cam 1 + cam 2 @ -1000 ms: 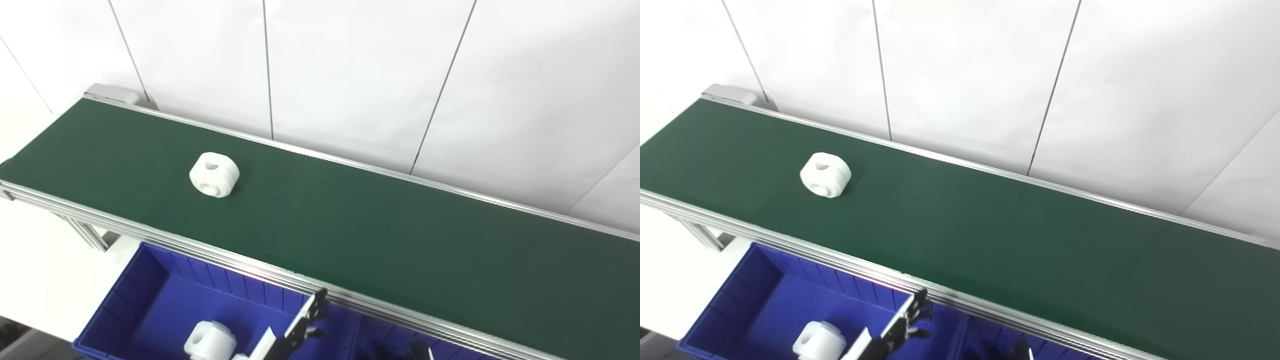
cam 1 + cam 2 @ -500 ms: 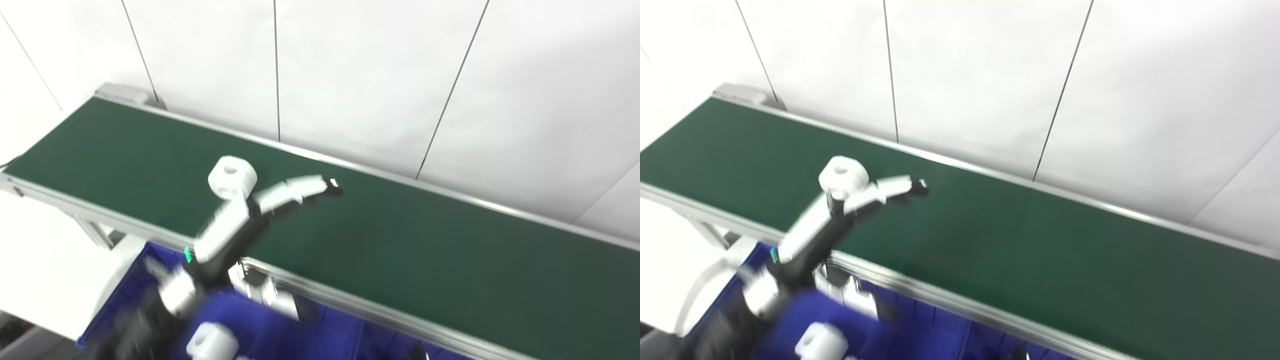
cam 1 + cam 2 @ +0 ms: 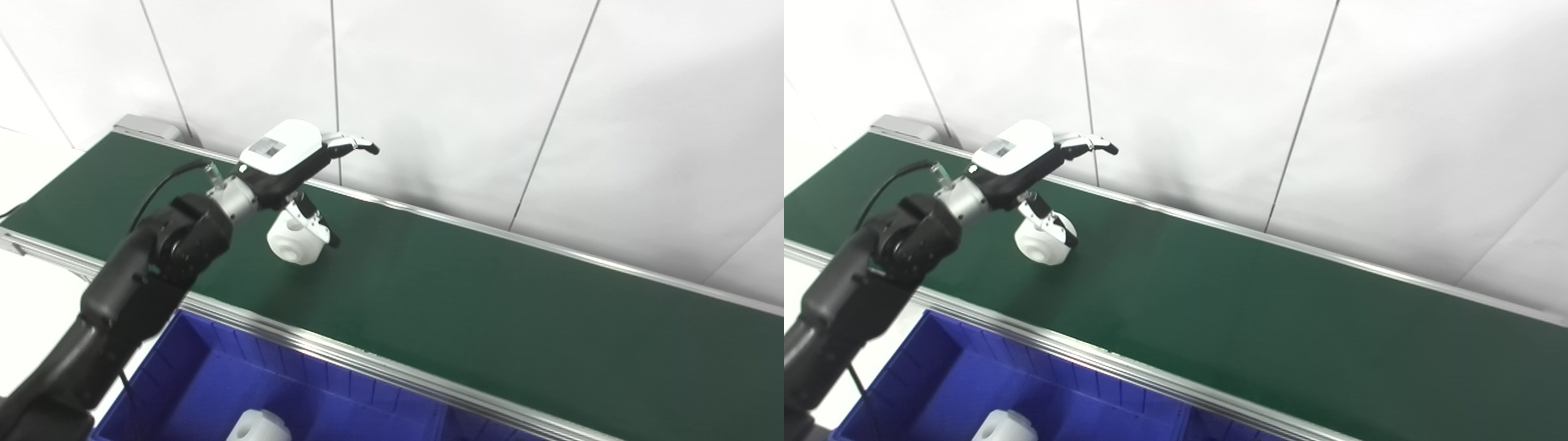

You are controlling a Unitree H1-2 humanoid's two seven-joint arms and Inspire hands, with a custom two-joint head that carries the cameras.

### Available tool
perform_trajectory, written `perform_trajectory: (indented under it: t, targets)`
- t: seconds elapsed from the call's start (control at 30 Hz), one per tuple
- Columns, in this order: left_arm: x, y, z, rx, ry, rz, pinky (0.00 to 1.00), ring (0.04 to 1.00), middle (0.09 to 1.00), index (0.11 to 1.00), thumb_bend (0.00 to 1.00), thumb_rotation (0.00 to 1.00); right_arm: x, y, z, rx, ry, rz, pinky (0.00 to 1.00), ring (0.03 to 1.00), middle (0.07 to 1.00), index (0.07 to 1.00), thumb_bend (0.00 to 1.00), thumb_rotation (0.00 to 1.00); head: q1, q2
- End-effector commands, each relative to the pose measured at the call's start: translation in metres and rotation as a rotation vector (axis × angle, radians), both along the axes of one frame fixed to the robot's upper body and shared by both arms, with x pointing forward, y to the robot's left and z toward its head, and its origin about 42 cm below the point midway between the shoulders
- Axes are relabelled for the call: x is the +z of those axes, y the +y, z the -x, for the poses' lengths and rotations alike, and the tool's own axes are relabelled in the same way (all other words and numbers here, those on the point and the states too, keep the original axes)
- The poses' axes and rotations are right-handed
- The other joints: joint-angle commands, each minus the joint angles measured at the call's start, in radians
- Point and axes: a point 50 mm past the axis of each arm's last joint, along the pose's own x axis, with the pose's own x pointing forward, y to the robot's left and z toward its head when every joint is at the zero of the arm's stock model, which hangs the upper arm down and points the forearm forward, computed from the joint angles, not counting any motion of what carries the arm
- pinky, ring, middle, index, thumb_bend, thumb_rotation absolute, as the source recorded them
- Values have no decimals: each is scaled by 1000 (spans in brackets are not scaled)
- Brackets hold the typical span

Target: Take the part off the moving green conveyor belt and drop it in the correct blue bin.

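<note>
Left hand poised over the white part at the left end of the belt

The left hand [image 3: 288, 160] hovers spread and holding nothing, palm down, its thumb [image 3: 312, 219] lying against the chunky white plastic part with a round bore [image 3: 295, 242], which sits on the matte dark green conveyor belt [image 3: 465, 294] between its far and near aluminium rails. To grasp well, I judge the hand should drop lower, track the belt's drift, and close its upper fingers [image 3: 355, 144] over the far flat face opposite the thumb; the smooth rounded plastic could roll or slip. A ribbed glossy blue plastic bin [image 3: 202, 367] below the near edge holds a similar white part [image 3: 257, 426]. The right hand is out of view.
</note>
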Motion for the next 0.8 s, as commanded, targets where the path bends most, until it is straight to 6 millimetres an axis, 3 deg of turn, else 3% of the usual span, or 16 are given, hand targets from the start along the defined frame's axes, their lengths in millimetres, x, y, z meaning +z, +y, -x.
perform_trajectory:
  t: [0.0, 0.3, 0.5, 0.77]
  targets:
    - [19, 11, -20, 11, -67, -104, 704, 817, 851, 836, 1000, 213, 7, 3, 1, -4, -21, -16, 1000, 1000, 1000, 1000, 764, 835, -1, 3]
    - [-24, 15, -48, 42, 94, -298, 761, 846, 861, 844, 1000, 235, 11, 7, 2, -2, -22, -27, 1000, 1000, 1000, 1000, 751, 848, -20, 21]
    - [-58, 7, -49, 21, 200, -416, 802, 872, 890, 867, 1000, 289, 15, 10, 3, 0, -30, -20, 1000, 1000, 995, 1000, 717, 875, -34, 33]
    - [-88, -10, -41, -29, 253, -455, 772, 860, 882, 839, 1000, 266, 18, 12, 5, 5, -23, -33, 1000, 1000, 996, 1000, 723, 890, -44, 44]
